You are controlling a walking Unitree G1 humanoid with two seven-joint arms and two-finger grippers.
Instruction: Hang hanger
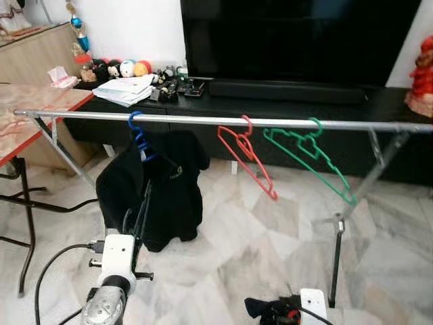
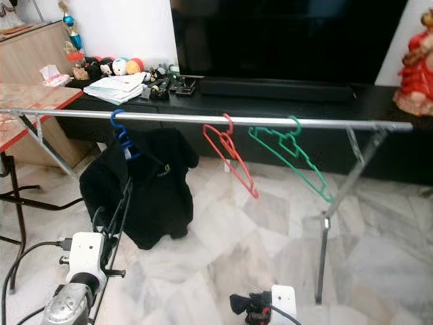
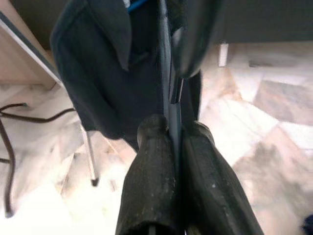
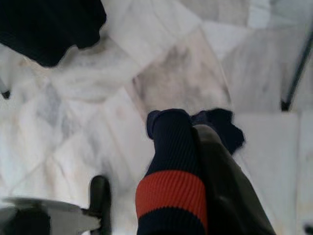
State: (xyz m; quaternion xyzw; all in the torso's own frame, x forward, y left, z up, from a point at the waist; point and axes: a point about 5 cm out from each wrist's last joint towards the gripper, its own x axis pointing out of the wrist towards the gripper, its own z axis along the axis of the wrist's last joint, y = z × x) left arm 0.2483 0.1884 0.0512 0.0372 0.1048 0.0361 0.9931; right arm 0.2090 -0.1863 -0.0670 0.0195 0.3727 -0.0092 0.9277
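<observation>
Marble floor (image 1: 270, 230) spreads beneath the robot. Nearest, the right end effector (image 4: 195, 132) pinches a dark sock with a red band (image 4: 171, 196), kept low in reserve. The left end effector (image 3: 176, 129) is pressed together on a thin dark pole reaching up toward the black shirt's hanger, steadying it. Beyond, that blue hanger (image 1: 137, 135) hooks the silver rail (image 1: 203, 120), beside empty red (image 1: 247, 159) and green hangers (image 1: 311, 159).
</observation>
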